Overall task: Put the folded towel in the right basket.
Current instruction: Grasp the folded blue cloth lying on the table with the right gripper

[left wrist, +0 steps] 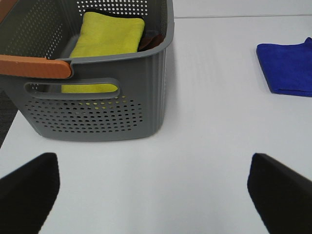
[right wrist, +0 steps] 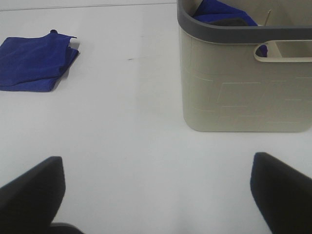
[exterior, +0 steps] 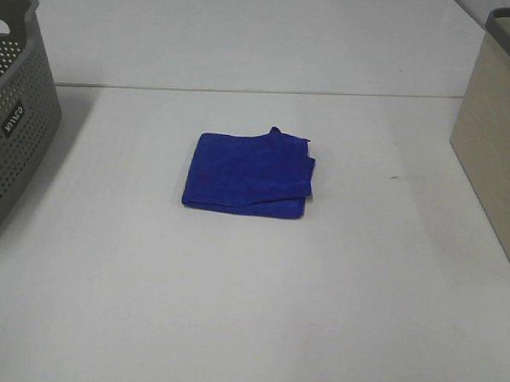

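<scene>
A folded blue towel [exterior: 249, 174] lies flat on the white table [exterior: 249, 310], near its middle. It also shows in the left wrist view [left wrist: 287, 67] and the right wrist view [right wrist: 34, 61]. The right basket [exterior: 497, 144] is beige with a grey rim, at the right edge; in the right wrist view [right wrist: 243, 83] it holds blue cloth. Neither gripper shows in the exterior high view. My left gripper [left wrist: 156, 195] is open and empty over bare table. My right gripper [right wrist: 156, 195] is open and empty, in front of the beige basket.
A grey perforated basket [exterior: 11, 118] stands at the left edge; in the left wrist view [left wrist: 97, 97] it holds a yellow towel [left wrist: 107, 39] and has an orange handle [left wrist: 34, 67]. A seam in the table [exterior: 243, 92] runs behind the towel.
</scene>
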Motion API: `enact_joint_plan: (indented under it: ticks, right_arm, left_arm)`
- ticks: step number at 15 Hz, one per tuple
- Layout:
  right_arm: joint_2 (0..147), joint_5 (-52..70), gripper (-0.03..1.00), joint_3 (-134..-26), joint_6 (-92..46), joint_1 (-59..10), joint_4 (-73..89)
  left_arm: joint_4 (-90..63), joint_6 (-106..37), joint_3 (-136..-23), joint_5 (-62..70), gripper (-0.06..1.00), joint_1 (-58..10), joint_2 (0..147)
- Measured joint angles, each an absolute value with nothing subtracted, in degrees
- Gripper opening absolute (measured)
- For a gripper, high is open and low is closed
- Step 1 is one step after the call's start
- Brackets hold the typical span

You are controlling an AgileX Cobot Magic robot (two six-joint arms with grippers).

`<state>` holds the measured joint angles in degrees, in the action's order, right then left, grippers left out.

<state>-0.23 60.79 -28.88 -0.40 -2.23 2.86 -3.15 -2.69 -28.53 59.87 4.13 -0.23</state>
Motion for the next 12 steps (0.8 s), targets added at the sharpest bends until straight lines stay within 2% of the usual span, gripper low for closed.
enact_joint_plan:
  ticks: [12]
  right_arm:
    - [-0.23, 60.79, 0.98, -28.88, -0.40, -2.23, 1.72]
  left_arm:
    - [-3.15, -2.69, -28.53, 59.87, 0.97, 4.13, -0.23]
